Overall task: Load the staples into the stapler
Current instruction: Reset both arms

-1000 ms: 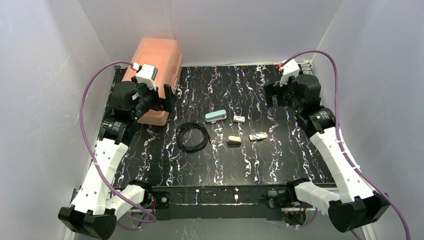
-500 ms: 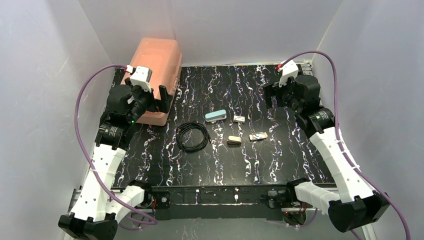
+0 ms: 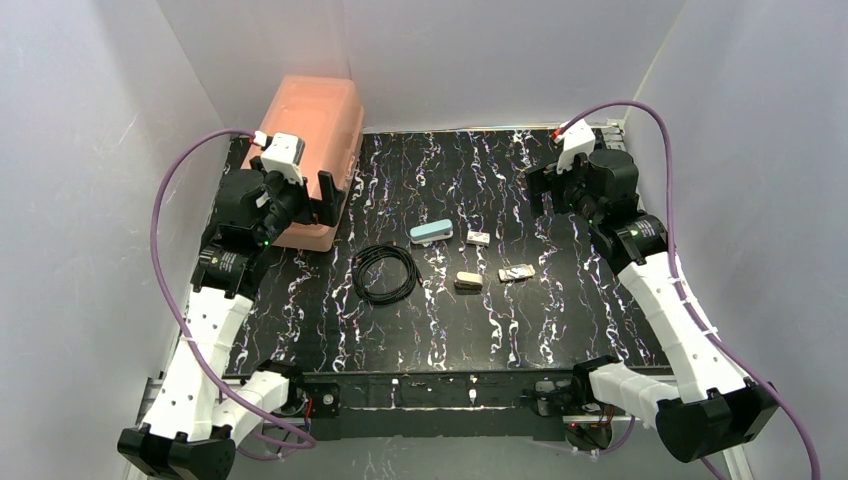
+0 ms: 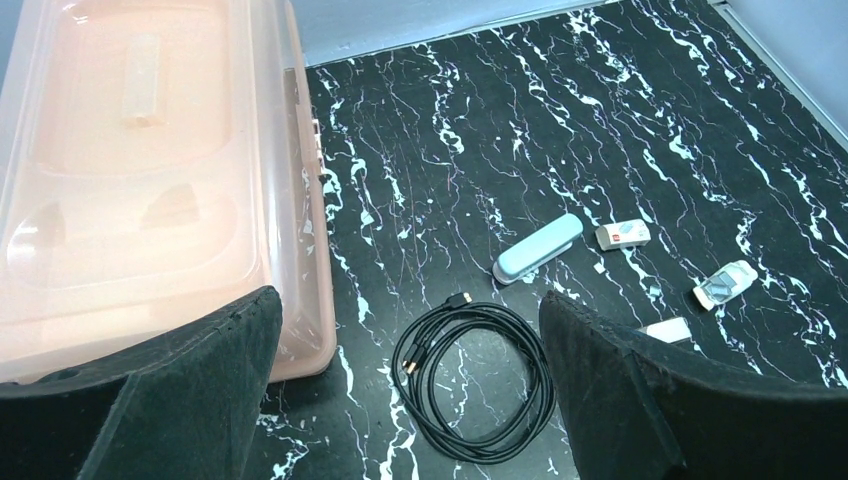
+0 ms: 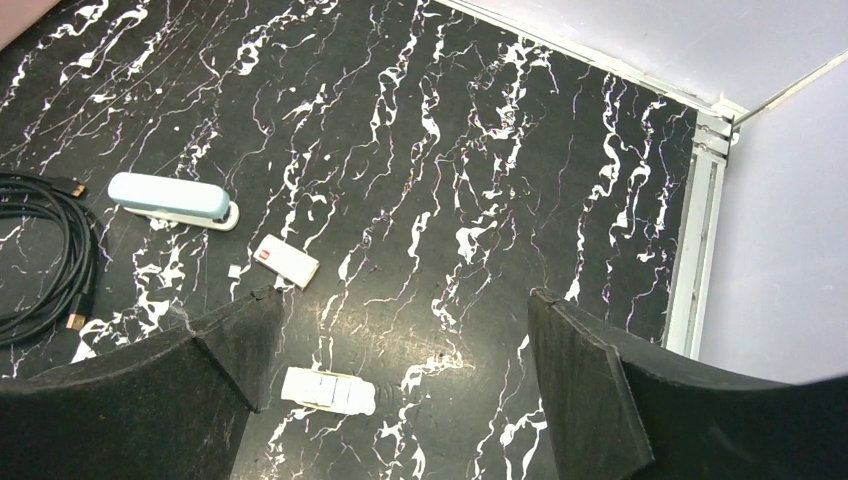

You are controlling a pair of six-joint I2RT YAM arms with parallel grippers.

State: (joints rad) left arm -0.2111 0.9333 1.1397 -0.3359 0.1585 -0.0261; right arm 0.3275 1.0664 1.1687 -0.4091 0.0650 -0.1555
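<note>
Lying nearest on the black marbled tabletop [image 3: 480,340] are a coiled black cable [image 3: 385,273], a tan cardboard sleeve [image 3: 468,281] and, at its 3 o'clock, the silvery staples [image 3: 517,272]. Farther back, at the sleeve's 11 o'clock, rests the light-blue stapler [image 3: 431,232], a small white block [image 3: 478,238] just beside it. Left fingers [image 4: 180,390], by a pink bin [image 3: 310,130] at 10 o'clock, and right fingers [image 5: 620,400] both hang spread wide, empty.

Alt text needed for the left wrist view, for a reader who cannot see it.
The open left tool hangs above a black marbled table, framing a light-blue stapler and a coiled black cable. A pink bin fills the picture's left; the staples and a small white block lie at its right.
</note>
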